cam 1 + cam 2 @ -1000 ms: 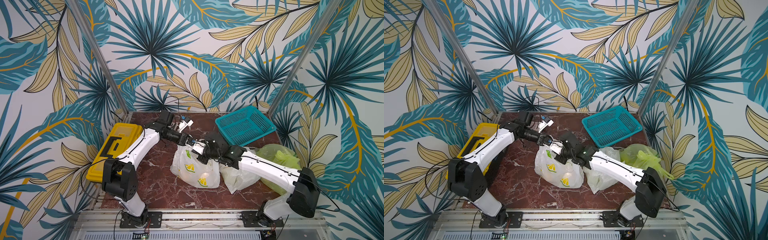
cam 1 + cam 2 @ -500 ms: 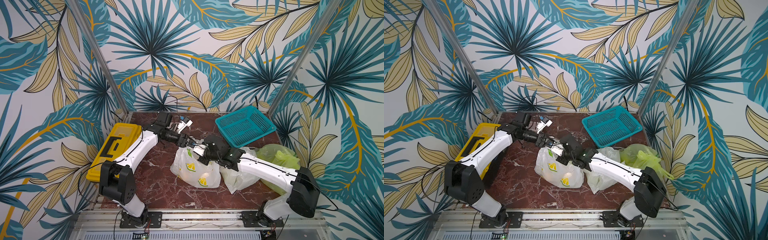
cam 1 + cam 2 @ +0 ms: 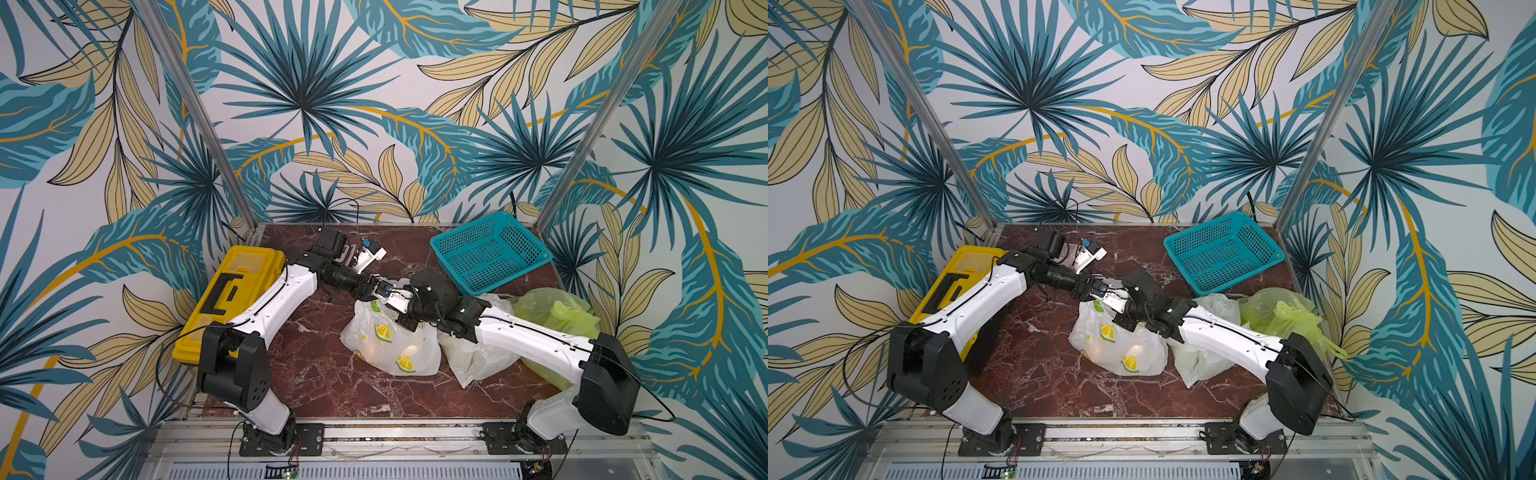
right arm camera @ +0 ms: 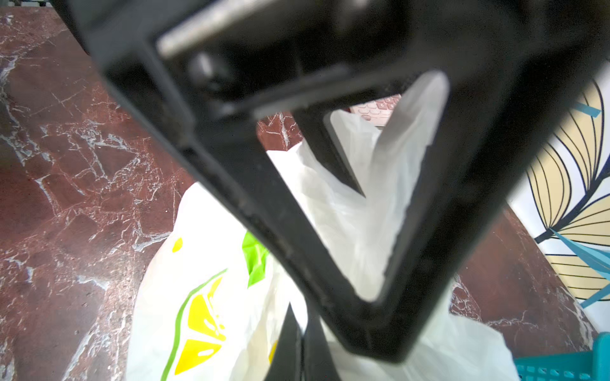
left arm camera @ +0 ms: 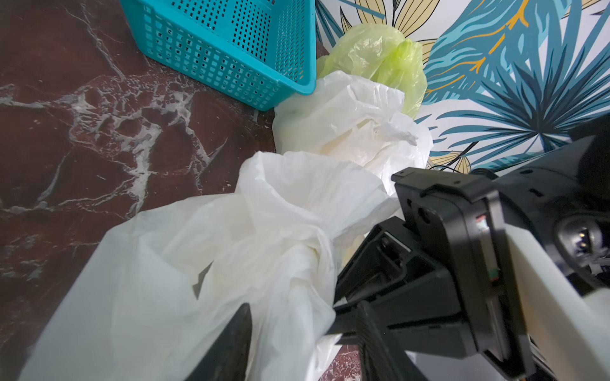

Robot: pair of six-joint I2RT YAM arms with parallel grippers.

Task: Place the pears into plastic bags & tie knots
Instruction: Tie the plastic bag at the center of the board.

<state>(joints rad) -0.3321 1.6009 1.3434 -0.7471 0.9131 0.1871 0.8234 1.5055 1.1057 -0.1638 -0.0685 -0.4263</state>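
Note:
A white lemon-print plastic bag point(image 3: 390, 345) point(image 3: 1117, 345) bulges on the marble table point(image 3: 316, 365). The pears are hidden inside the bags. Both grippers meet over its gathered top. My left gripper point(image 5: 302, 343) point(image 3: 375, 291) is open, with a loose fold of the bag's white plastic between its jaws. A knot-like lump of twisted plastic point(image 5: 297, 244) sits just beyond it. My right gripper point(image 4: 302, 349) point(image 3: 392, 300) is shut, its tips pinching white plastic of the same bag point(image 4: 204, 297). A second white bag point(image 3: 473, 353) point(image 5: 346, 125) and a light green bag point(image 3: 552, 316) point(image 5: 379, 52) lie to the right.
A teal mesh basket point(image 3: 490, 249) point(image 5: 231, 43) stands at the back right, touching the second white bag. A yellow toolbox point(image 3: 232, 291) lies along the table's left edge. Patterned walls close in the back and both sides.
My left gripper has opened and let go of the bag's plastic. My right gripper stays shut. Both arms have barely shifted.

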